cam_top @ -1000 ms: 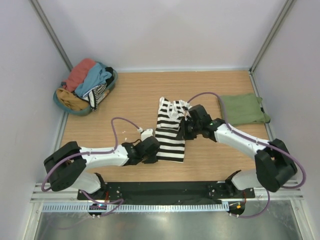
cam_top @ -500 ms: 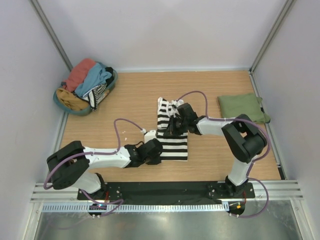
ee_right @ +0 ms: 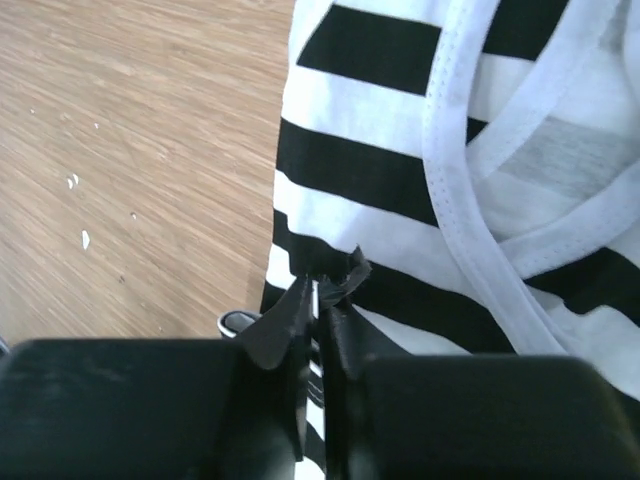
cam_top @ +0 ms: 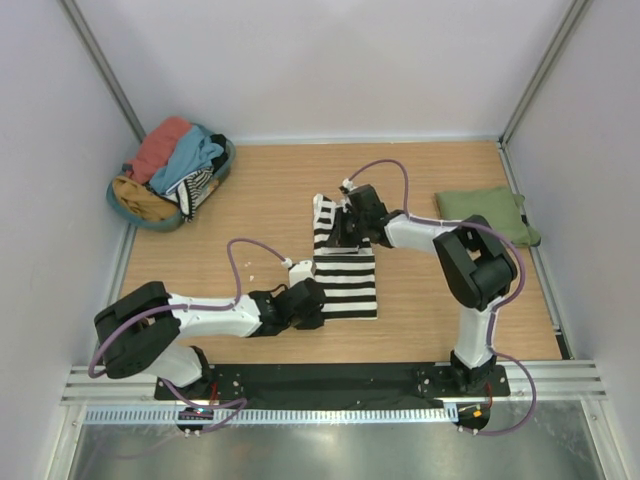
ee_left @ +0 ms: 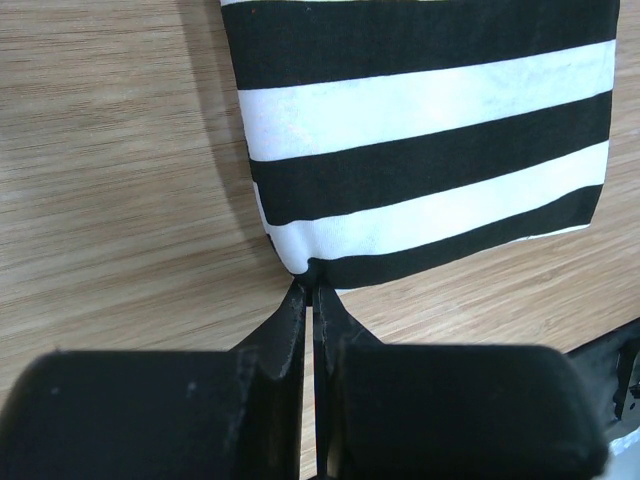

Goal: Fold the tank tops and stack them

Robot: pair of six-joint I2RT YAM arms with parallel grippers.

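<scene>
Pinching striped tank top [cam_top: 348, 285], left fingers [ee_left: 290, 320] clamping its corner, right fingers [ee_right: 285, 320] clamping a half-hidden fold

Light's soft and even from overhead, pretty bright, no glare on the table [cam_top: 270, 190]. The left wrist shot is sharp, with a soft shadow just left of the striped top [ee_left: 420, 130]. The right wrist one is smeary: wood grain streaks at the left, and the black fingers [ee_right: 275, 340] up close look mushy.
</scene>
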